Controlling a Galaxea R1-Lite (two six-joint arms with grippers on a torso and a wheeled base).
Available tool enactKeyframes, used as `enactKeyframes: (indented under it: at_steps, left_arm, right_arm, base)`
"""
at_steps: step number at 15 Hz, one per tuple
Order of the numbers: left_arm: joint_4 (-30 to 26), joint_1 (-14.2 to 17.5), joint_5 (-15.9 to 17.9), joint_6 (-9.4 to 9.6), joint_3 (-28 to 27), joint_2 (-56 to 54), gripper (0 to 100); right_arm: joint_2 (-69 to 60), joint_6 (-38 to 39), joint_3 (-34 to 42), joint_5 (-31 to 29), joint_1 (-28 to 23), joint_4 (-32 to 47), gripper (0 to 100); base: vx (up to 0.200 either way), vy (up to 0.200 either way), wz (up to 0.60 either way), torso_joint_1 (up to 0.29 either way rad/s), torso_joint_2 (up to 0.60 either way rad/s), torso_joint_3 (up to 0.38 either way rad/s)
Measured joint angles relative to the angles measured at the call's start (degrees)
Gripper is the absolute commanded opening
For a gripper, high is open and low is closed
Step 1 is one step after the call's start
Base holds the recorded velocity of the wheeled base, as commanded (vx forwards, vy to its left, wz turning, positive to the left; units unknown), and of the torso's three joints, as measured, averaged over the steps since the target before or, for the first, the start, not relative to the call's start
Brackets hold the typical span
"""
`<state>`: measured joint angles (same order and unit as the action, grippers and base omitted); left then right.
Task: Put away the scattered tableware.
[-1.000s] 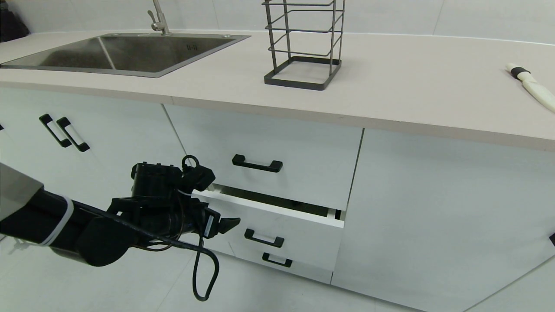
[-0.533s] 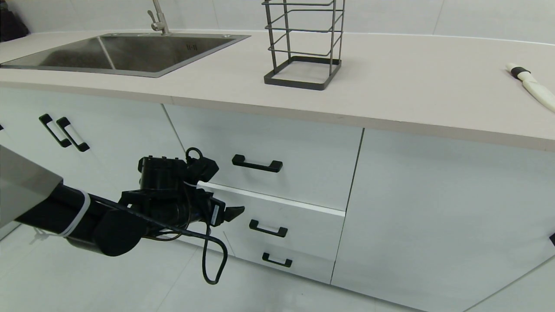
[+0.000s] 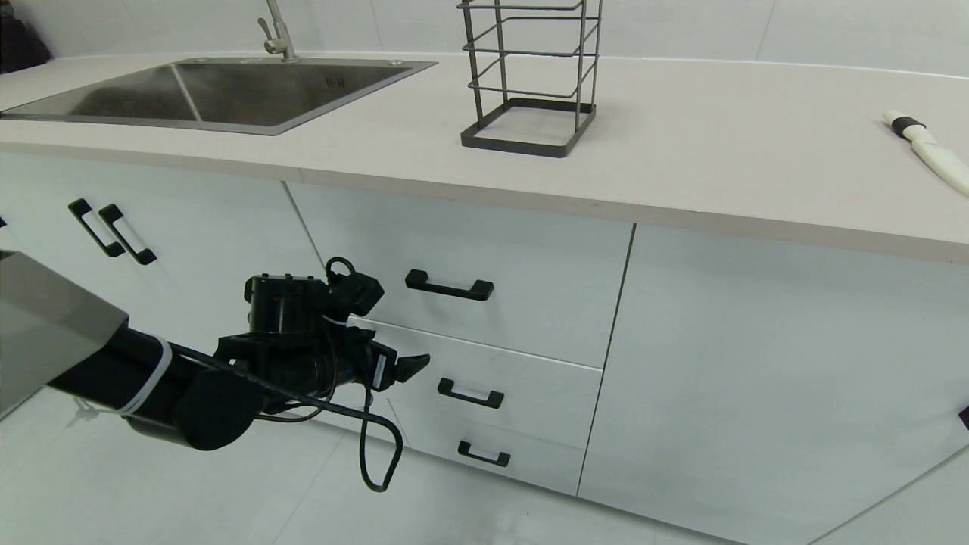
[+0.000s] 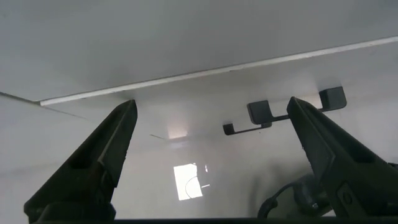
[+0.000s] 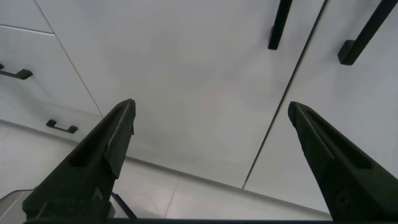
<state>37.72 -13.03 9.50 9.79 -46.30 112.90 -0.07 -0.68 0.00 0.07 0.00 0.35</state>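
While drawers [image 3: 530,318] sit closed, rack [image 3: 515,145], sink [image 3: 250,94], utensil [image 3: 933,154]

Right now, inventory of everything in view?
Countertop: 1, beige, over cabinets.
Sink: 1, steel, in countertop, left.
Faucet: 1, steel, behind sink.
Wire rack: 1, dark grey, on countertop, centre.
Utensil: 1, white with black band, countertop's right edge.
Drawers: 3, white, black handles, stacked under countertop, shut.
Door handles: 2, black, left of drawers.
Left tool: 1, black, open, before middle drawer.
Right tool: 1, black, open, facing white cabinet fronts.
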Motion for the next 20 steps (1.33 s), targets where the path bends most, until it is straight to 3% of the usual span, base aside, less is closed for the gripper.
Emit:
enactKeyframes:
  at_steps: [3,7,10,13,17,20]
  left_arm:
    - [1.7,0.0,0.2,0.11,5.0,-2.8,100]
    - [9.7,0.0,0.4,-0.11,16.0,-11.4,100]
    - [13.5,0.0,0.3,-2.1,24.2,-21.7,100]
    - [14.2,0.7,0.0,-4.11,28.1,-33.8,100]
    - [13.8,3.9,-0.1,-4.79,35.3,-51.5,100]
    - [7.9,5.3,-0.1,-5.36,42.4,-64.6,100]
  right_arm:
    - [0.0,0.0,0.0,0.0,0.0,0.0,100]
    - [0.0,0.0,0.0,0.0,0.0,0.0,100]
    - [0.0,0.0,0.0,0.0,0.0,0.0,100]
    - [0.0,-0.3,0.0,0.0,0.0,0.0,100]
    - [0.0,0.1,0.0,0.0,0.0,0.0,100]
    - [0.0,0.0,0.0,0.0,0.0,0.0,100]
  base:
    - [0.0,0.0,0.0,0.0,0.0,0.0]
    - [0.0,0.0,0.0,0.0,0.0,0.0]
    - [0.0,0.0,0.0,0.0,0.0,0.0]
    - [0.0,0.0,0.0,0.0,0.0,0.0]
    - [0.0,0.0,-0.3,0.0,0.0,0.0]
    - [0.0,0.0,-0.6,0.001,0.0,0.007]
